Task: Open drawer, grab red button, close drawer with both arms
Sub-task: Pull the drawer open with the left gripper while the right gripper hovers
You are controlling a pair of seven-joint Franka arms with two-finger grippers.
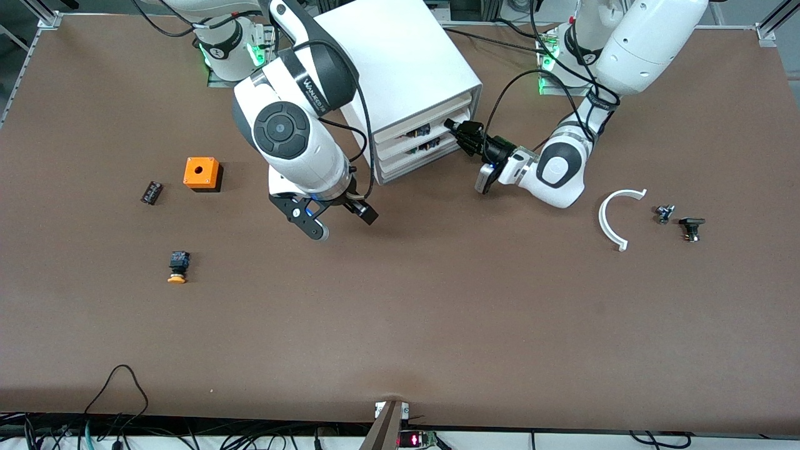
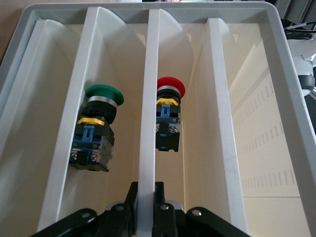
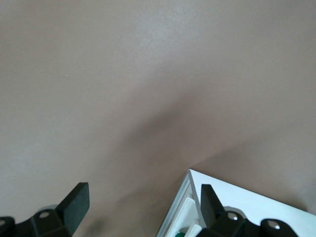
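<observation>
Drawer-opening is the step in hand, by my reading. The left gripper point(image 1: 461, 132) is at the front of the drawer point(image 1: 420, 127), the second one down of about four in the white cabinet point(image 1: 400, 62), and its jaws are closed on a thin white divider point(image 2: 147, 148) at the drawer's front edge, as the left wrist view shows. That drawer looks only slightly drawn out in the front view.

Inside it, the button point(image 2: 168, 116) with the red cap lies in the compartment just beside the gripped divider; a green-capped button point(image 2: 96, 128) lies in the next compartment over.

The right gripper point(image 1: 334, 219) hovers over the bare surface point(image 1: 400, 312) just in front of the cabinet, jaws spread wide and holding nothing.

Next, I judge, the left arm needs a straight pull outward to expose the button, after which the right gripper must come over the drawer and descend into the narrow compartment without striking the dividers.
</observation>
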